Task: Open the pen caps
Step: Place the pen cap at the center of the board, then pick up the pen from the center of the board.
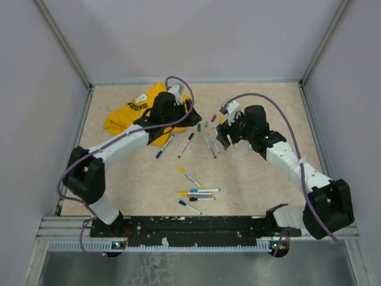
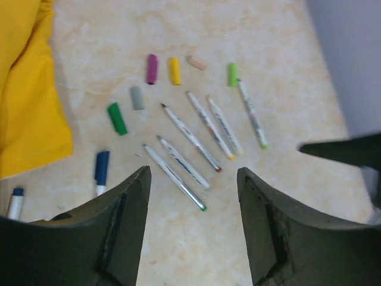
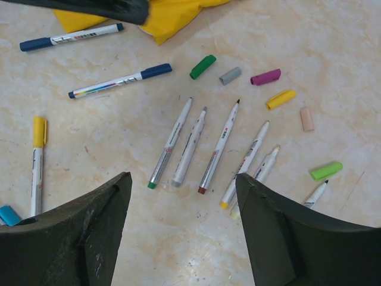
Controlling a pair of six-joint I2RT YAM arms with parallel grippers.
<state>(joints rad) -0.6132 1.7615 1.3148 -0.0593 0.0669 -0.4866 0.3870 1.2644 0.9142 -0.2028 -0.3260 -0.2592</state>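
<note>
Top external view first: both my arms reach toward the far middle of the beige marbled table (image 1: 137, 179). My left gripper (image 1: 194, 118) hangs at the edge of the crumpled yellow T-shirt (image 1: 128, 116). My right gripper (image 1: 226, 138) faces it from the other side, and the loose caps and bare pens lie on the table between the two. Nearer my bases, a small bunch of capped marker pens (image 1: 196, 193) lies well apart from them.

Over to the left wrist: my left gripper (image 2: 193, 173) is released, jaws spread with nothing between them, just table and pens below. Ahead is a loose arc of stubby plastic caps, every one off its pen:
- dark green cap (image 2: 117, 118)
- grey cap (image 2: 137, 98)
- purple cap (image 2: 152, 68)
- yellow cap (image 2: 174, 70)
- pale peach cap (image 2: 196, 62)
- lime green cap (image 2: 233, 74), just beside the tip of the outermost pen

Below the arc, six thin white-barrelled uncapped pens (image 2: 190, 137) lie roughly side by side with their tips bare. A blue-capped pen (image 2: 102, 170) lies near the finger on the left of the picture.

Right wrist now: my right gripper (image 3: 183, 177) stands wide apart as well, gripping nothing. The same caps fan out beyond the bare pens. Two long blue-capped white pens (image 3: 119, 80) lie close to the shirt, and a yellow-capped pen (image 3: 37, 161) lies off to the left, cap on.
</note>
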